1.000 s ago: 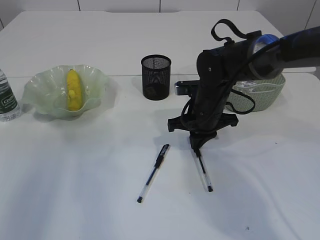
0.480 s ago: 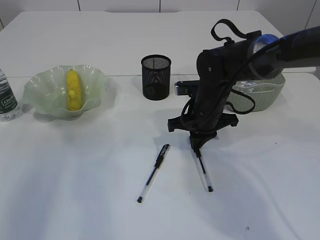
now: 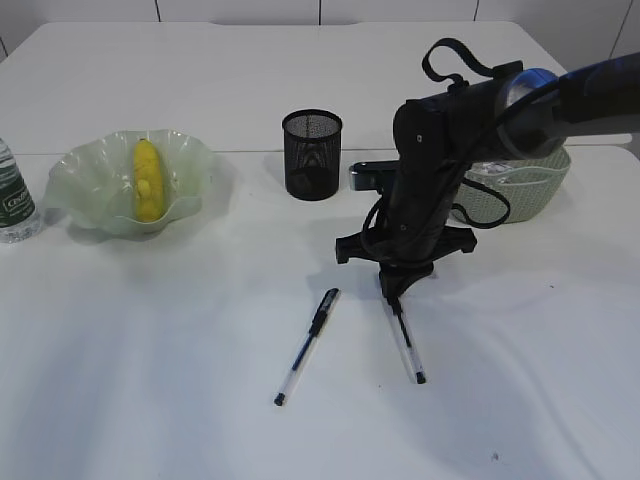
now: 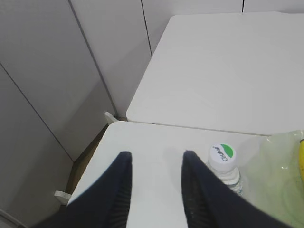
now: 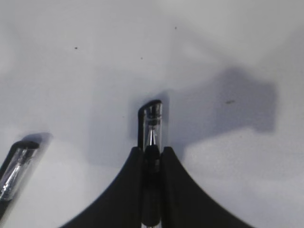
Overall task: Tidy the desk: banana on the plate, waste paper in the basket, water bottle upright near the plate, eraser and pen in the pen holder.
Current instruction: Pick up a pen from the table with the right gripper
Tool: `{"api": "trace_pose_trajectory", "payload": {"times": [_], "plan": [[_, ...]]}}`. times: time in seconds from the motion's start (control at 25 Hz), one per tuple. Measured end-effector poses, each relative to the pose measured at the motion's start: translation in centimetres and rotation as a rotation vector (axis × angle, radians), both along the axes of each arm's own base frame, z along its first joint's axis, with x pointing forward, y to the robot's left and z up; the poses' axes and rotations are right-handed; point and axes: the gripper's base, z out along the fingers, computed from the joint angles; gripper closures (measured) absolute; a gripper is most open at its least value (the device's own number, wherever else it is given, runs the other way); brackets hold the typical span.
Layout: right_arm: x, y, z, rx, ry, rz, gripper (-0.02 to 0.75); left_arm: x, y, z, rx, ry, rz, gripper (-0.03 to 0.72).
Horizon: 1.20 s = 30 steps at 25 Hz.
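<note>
The right hand (image 3: 397, 297) is pinched on the upper end of a clear-barrelled pen (image 3: 408, 342) at mid-desk. This pen's long axis runs from the hand toward the near edge of the desk (image 3: 180, 400), slanting slightly right, with its far tip on the surface. A second pen (image 3: 307, 346) lies flat just to the left, its dark grip end pointing up-right toward the first. The pen holder (image 3: 312, 153) stands upright behind them. The banana (image 3: 147, 179) lies in the plate (image 3: 90, 180), long axis front to back. The basket (image 3: 525, 185) sits behind the arm. The left hand (image 4: 154, 180) hovers spread, holding nothing, beside the upright water bottle (image 4: 224, 164).
</note>
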Motion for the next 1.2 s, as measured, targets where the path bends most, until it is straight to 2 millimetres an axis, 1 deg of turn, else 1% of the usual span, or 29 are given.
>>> {"api": "trace_pose_trajectory", "payload": {"times": [0.8,1.2], "plan": [[-0.01,0.02,0.0,0.003,0.001,-0.002,0.68,0.0,0.0,0.0,0.0,0.0,0.0,0.447],[-0.05,0.13,-0.06,0.015,0.008,-0.01,0.647,0.0,0.0,0.0,0.001,0.0,0.0,0.447]]}}
